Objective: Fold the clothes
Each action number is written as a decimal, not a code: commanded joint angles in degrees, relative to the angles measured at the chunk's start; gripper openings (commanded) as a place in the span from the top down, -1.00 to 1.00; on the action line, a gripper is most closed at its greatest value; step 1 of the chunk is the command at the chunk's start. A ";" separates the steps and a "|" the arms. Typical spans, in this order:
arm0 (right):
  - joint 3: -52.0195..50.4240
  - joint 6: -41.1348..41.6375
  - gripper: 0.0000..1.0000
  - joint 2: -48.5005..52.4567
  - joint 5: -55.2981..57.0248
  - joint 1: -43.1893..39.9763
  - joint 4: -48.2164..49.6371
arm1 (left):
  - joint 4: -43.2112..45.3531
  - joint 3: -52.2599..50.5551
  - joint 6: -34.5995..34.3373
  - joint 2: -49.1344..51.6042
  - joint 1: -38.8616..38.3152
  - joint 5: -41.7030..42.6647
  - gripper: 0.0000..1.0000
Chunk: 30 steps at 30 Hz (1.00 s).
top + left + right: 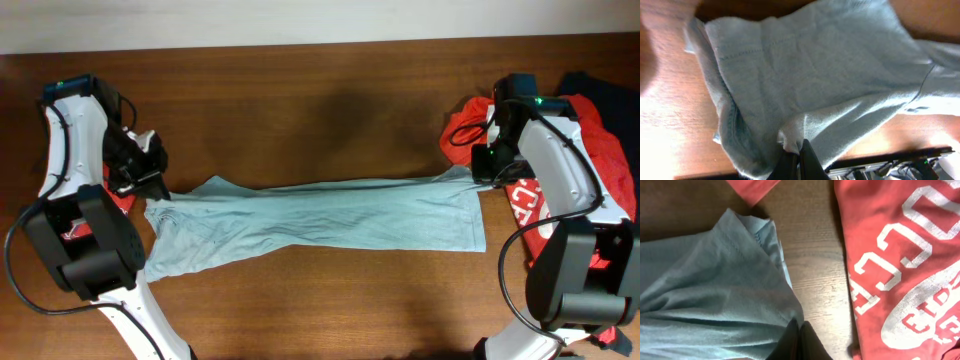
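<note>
Left end effector [799,152] and right end effector [799,330] both pinched shut on thin edges of the grey-blue T-shirt [320,215], stretched across mid-frame on the tabletop [300,90]. Risk: thin pinch slips under tension; right side may snag the red shirt [900,255] just beside it

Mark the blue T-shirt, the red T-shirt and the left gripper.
blue T-shirt [320,215], overhead view, mid body.
red T-shirt [865,225], right wrist view, printed front.
left gripper [799,150], left wrist view, between shut fingertips.
</note>
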 commanded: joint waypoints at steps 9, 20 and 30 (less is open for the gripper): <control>0.55 0.24 0.86 -1.70 1.73 -0.55 -1.05 | 0.02 -7.54 0.68 -1.84 0.09 -0.50 0.99; 0.52 0.24 0.82 -1.70 1.73 -0.52 -2.97 | -1.38 -11.69 0.66 -1.84 -0.02 -1.33 0.99; 0.52 0.24 0.82 -1.68 1.73 -0.55 -3.23 | -0.37 -16.59 -2.14 -1.84 -1.14 -4.48 0.99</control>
